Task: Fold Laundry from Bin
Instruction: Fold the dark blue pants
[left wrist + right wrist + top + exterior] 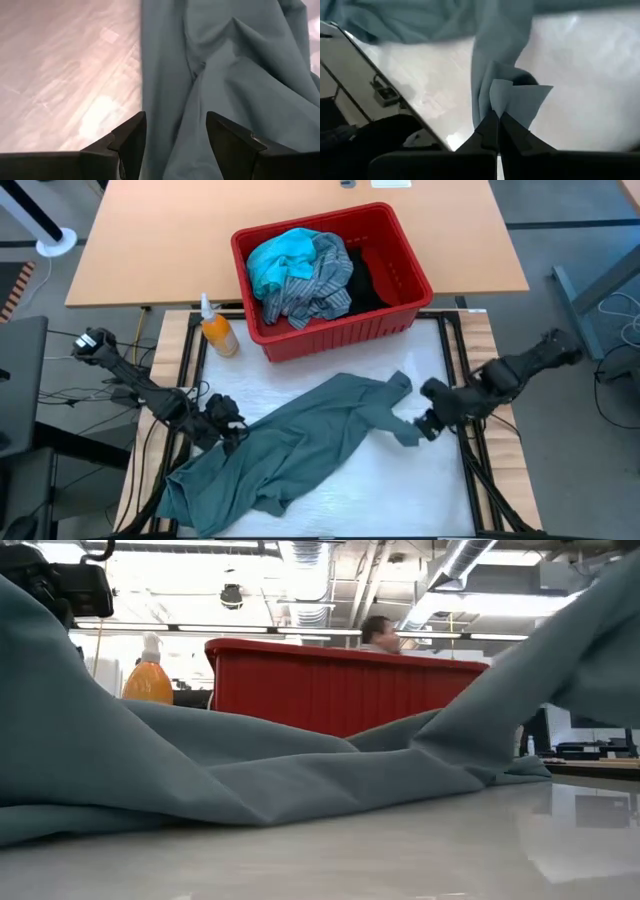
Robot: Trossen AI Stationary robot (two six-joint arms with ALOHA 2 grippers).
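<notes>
The grey-green garment point(290, 450) lies spread slantwise over the white table top, its bulk toward the near left. My left gripper point(228, 425) stands open over the garment's left part; in the left wrist view its fingers point(131, 142) stand on either side of a ridge of the cloth point(190, 125). My right gripper point(425, 425) is shut on the garment's right end. Beyond the garment stands the red bin point(400, 315), holding a turquoise garment point(275, 260), a striped shirt point(315, 285) and a black garment point(365, 280). My left gripper has cloth between its open fingers; whether they touch it I cannot tell. My right gripper pinches a bunched, folded bit of the garment's right end point(507, 100) between its two fingers, several layers. The fingers slant down from the table's right side. That end is raised, and a strip of cloth point(490, 55) runs from it to the rest on the table.
An orange spray bottle point(217, 332) stands left of the bin. A wooden table point(170, 240) lies beyond the bin. Cables run along the table frame at the left point(150, 395). A person's head point(378, 632) shows behind the bin. Bare white surface point(400, 490) lies at the near right.
</notes>
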